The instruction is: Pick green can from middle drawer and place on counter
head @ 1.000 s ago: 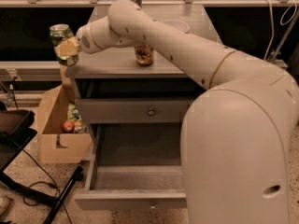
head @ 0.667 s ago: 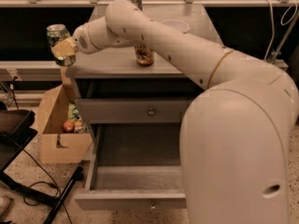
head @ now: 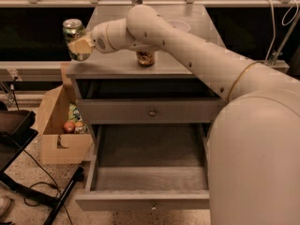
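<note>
Moved right since the last frame: we have the green can (head: pixel 73 29) clamped in the tool (head: pixel 80 46), hanging just off the left edge of the counter (head: pixel 110 68) and above its level. Pick looks done. Further right, the orange-gold can (head: pixel 146 58) sits mid-counter, well apart. Below it the middle drawer (head: pixel 150 172) stands open and looks empty. Left for us: carry over the counter, set down, release.

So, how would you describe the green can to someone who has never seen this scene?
Find the wide grey counter. At its left edge, the end effector of the white arm holds the green can in the air. It is green with a silver top, unlike the orange-gold can standing on the counter.
</note>
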